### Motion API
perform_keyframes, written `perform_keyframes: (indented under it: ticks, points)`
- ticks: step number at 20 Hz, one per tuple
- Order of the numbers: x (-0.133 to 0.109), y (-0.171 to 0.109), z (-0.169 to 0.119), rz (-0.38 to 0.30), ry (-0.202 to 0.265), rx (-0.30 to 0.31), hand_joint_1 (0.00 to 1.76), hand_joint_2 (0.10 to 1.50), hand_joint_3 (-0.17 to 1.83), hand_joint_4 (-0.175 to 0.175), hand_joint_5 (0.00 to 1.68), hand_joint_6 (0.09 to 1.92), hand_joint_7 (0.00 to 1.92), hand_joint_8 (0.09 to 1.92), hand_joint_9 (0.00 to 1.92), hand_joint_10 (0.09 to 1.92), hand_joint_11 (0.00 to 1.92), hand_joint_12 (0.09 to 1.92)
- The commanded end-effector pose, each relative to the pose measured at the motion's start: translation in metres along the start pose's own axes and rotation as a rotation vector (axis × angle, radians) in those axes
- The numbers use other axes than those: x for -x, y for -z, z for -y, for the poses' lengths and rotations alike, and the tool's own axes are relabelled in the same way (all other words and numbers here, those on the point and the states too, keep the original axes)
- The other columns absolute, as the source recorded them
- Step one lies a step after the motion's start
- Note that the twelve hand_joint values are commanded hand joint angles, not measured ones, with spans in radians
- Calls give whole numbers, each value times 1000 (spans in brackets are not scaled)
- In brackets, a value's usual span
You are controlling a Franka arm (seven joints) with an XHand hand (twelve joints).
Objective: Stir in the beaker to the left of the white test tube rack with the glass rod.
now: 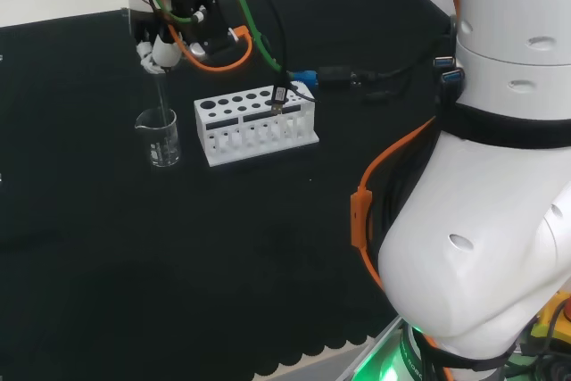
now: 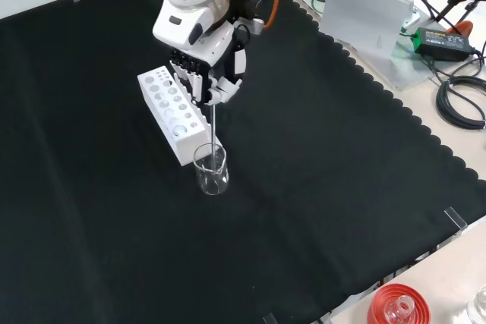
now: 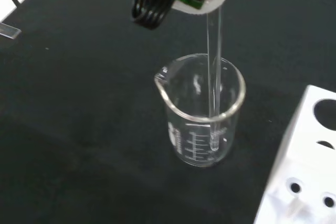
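We have the glass rod [image 3: 214,77] pinched in our curled hand [image 2: 216,73]; its tip sits down inside the beaker [image 1: 158,137] beside the white test tube rack [image 1: 254,124]; we think only stirring is left.

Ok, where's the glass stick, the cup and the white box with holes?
glass rod [image 3: 214,77], wrist view, mid shaft.
beaker [image 3: 181,109], wrist view, rim by the spout.
test tube rack [image 1: 254,104], head view, top plate.

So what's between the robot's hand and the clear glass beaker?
In the front view, just the thin glass rod, running from the hand into the beaker.
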State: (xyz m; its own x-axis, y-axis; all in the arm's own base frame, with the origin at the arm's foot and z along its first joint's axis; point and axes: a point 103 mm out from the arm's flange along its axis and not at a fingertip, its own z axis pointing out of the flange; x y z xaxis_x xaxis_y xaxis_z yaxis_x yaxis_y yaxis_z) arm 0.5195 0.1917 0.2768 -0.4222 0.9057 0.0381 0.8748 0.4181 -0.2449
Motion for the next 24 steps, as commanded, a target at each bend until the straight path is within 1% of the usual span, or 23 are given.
perform_keyframes:
  ticks: [1, 6, 11, 13, 14, 17, 19, 24]
  points:
    - [-13, 2, -10, -5, 18, 4, 1186, 722, 763, -175, 1042, 1103, 1513, 755, 1741, 535, 1587, 784]
    - [-19, 4, -24, -5, 39, 2, 1186, 722, 762, -175, 1042, 1103, 1514, 755, 1742, 534, 1587, 783]
    - [-10, 5, -35, -1, 34, 9, 1186, 723, 762, -175, 1042, 1103, 1514, 755, 1742, 534, 1587, 783]
    - [-6, 6, -37, 1, 32, 1, 1186, 723, 762, -175, 1042, 1103, 1514, 755, 1742, 533, 1587, 783]
    - [-3, 6, -38, -4, 30, -3, 1186, 723, 762, -175, 1042, 1103, 1514, 755, 1742, 533, 1587, 783]
    - [19, 6, -44, -14, 10, -1, 1186, 723, 762, -175, 1042, 1103, 1514, 755, 1742, 533, 1587, 783]
    - [30, 5, -43, -12, -4, 0, 1186, 723, 762, -175, 1042, 1103, 1514, 755, 1742, 533, 1587, 783]
    - [42, 1, -31, -9, -28, -1, 1186, 723, 761, -175, 1042, 1103, 1514, 755, 1742, 532, 1587, 782]
